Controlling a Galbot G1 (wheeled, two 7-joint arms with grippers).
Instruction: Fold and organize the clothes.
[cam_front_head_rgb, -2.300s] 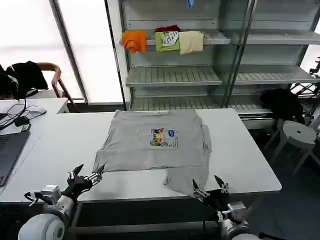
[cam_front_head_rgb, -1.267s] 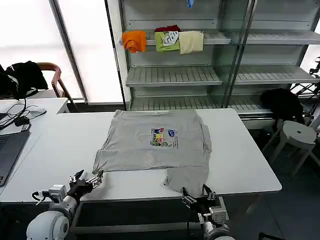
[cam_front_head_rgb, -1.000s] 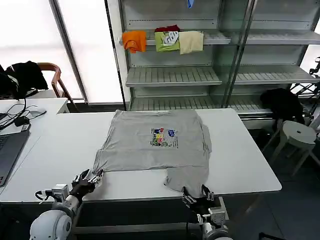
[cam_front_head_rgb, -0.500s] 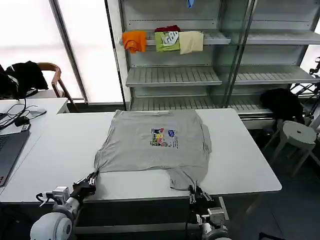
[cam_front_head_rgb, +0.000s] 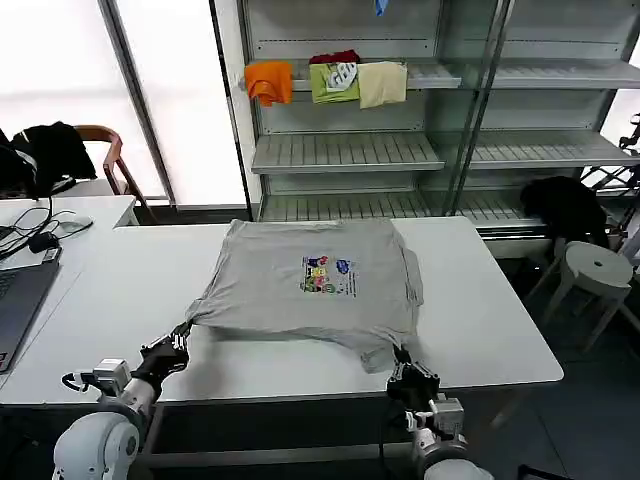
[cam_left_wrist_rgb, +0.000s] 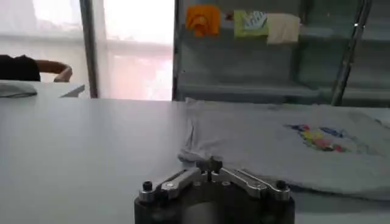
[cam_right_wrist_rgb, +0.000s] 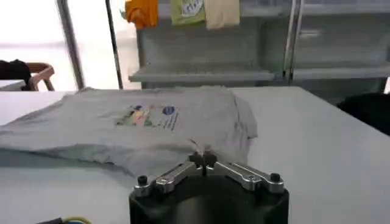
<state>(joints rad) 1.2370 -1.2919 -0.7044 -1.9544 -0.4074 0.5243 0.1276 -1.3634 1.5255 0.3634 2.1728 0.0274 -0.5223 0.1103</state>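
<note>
A light grey shirt (cam_front_head_rgb: 310, 280) with a small multicoloured chest print (cam_front_head_rgb: 326, 274) lies spread on the white table (cam_front_head_rgb: 110, 290). My left gripper (cam_front_head_rgb: 180, 335) is shut on the shirt's near left hem corner, seen up close as the left gripper (cam_left_wrist_rgb: 210, 165) pinching the shirt (cam_left_wrist_rgb: 292, 143). My right gripper (cam_front_head_rgb: 402, 358) is shut on the near right sleeve, where the cloth bunches up. In the right wrist view the right gripper (cam_right_wrist_rgb: 204, 159) holds the shirt (cam_right_wrist_rgb: 146, 125) edge. Both held parts are raised a little off the table.
Metal shelves (cam_front_head_rgb: 345, 150) stand behind the table, with orange, green and cream clothes (cam_front_head_rgb: 330, 82) on an upper shelf. A laptop (cam_front_head_rgb: 15, 300) and cables lie on a side desk at left. A chair with a black garment (cam_front_head_rgb: 45, 150) stands far left. A white stool (cam_front_head_rgb: 595, 270) is at right.
Both grippers came in to the shirt's near left hem corner and near right sleeve, shut on them and lifted them. The hanging right flap has been pulled up and the near hem has drawn in.
</note>
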